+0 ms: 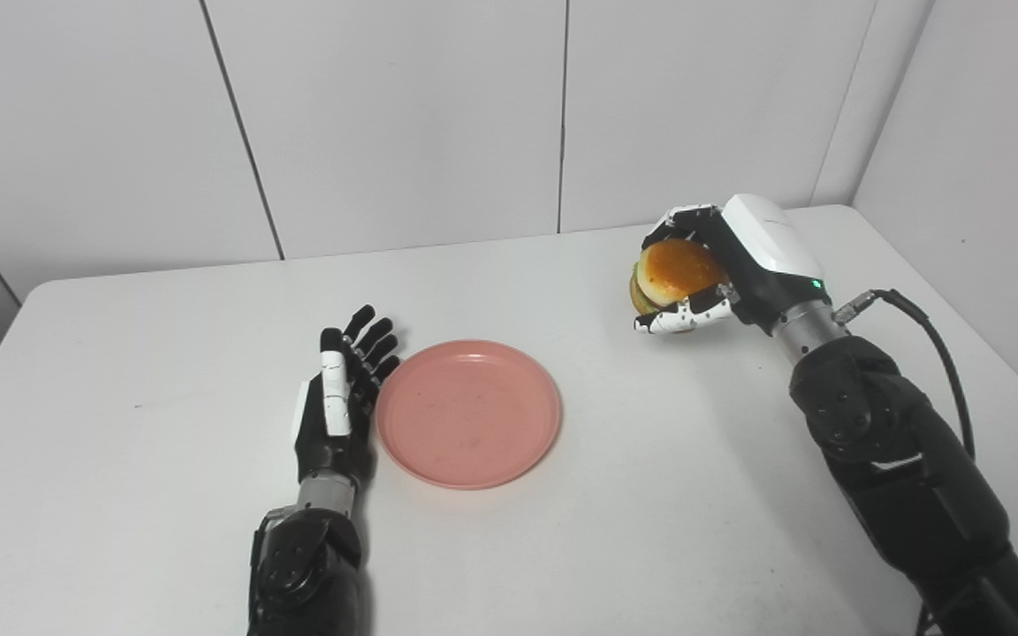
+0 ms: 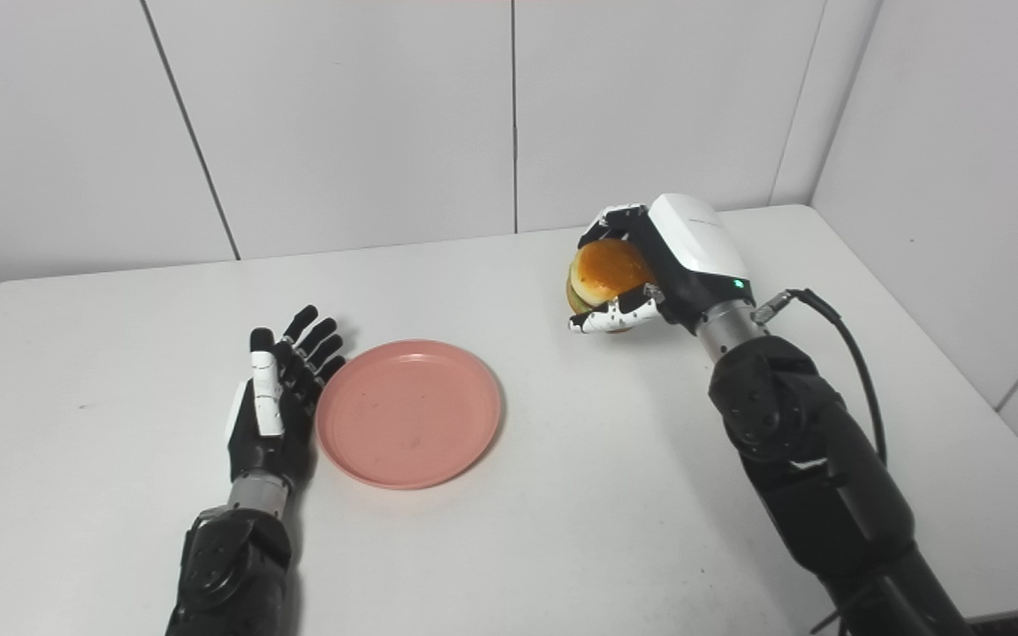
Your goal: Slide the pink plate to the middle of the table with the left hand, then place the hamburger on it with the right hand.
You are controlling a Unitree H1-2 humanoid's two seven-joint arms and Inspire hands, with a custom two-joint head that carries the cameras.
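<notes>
Right hand point(image 1: 705, 269) is gripping the hamburger point(image 1: 673, 272), fingers wrapping round the bun, holding it off to the right of the pink plate point(image 1: 468, 413). Left hand point(image 1: 338, 399) is lying released, fingers spread, just beside the plate's left rim on the white table point(image 1: 633, 495). No readable writing or labels anywhere.

1. A white, smooth rectangular table point(image 1: 164, 530) with rounded corners fills the lower view.
2. White wall panels point(image 1: 403, 115) divided by thin dark vertical seams stand behind and to its right.
</notes>
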